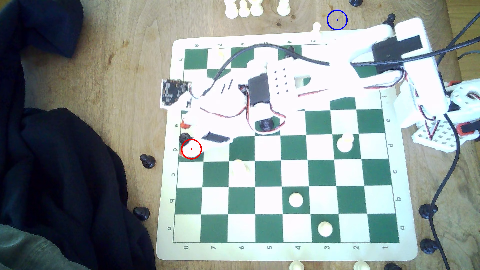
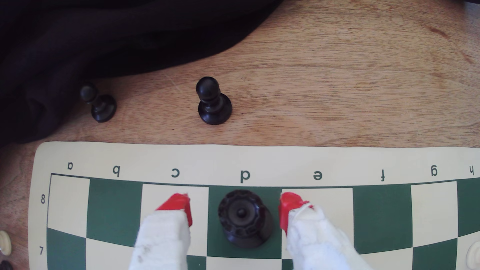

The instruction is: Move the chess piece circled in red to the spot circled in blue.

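Worktop carries the board, arm reaching across to its d8 square. Transfer not started: black queen stands upright on d8, the dark square by the board edge. Gripper straddles it, jaws wide, red pads either side and clear of the piece, no contact. Left: close, lift, carry to the blue ring on bare wood past the board's far edge, well apart

queen on d8 | between end effector fingers, untouched
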`<state>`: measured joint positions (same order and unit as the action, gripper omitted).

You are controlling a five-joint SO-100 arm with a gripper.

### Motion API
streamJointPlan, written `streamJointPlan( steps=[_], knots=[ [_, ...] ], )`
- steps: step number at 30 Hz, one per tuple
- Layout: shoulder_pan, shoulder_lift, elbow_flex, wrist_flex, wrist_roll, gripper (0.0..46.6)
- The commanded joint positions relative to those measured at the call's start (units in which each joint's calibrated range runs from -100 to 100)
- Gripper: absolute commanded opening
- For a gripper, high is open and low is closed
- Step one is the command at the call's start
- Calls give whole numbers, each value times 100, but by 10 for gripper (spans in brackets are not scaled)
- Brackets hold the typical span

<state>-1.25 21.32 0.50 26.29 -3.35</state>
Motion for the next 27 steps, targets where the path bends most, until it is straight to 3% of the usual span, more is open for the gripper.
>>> streamJointPlan(
  steps=[1,4,6,7,10,15,19,20,25,27],
  knots=[
    [-51,-146,-585,-74,-49,177],
    [-51,-104,-621,-66,-49,142],
    [-51,-95,-621,-66,-49,102],
    [-51,-87,-630,-66,-44,56],
    [-58,-87,-639,-41,-39,9],
    [-82,-70,-793,139,-54,3],
    [-35,-129,-1582,917,-54,3],
    [75,-61,-2371,1556,-117,3],
    [606,-146,-4148,2891,-220,3],
    [888,-494,-4084,3063,-234,3]
  ],
)
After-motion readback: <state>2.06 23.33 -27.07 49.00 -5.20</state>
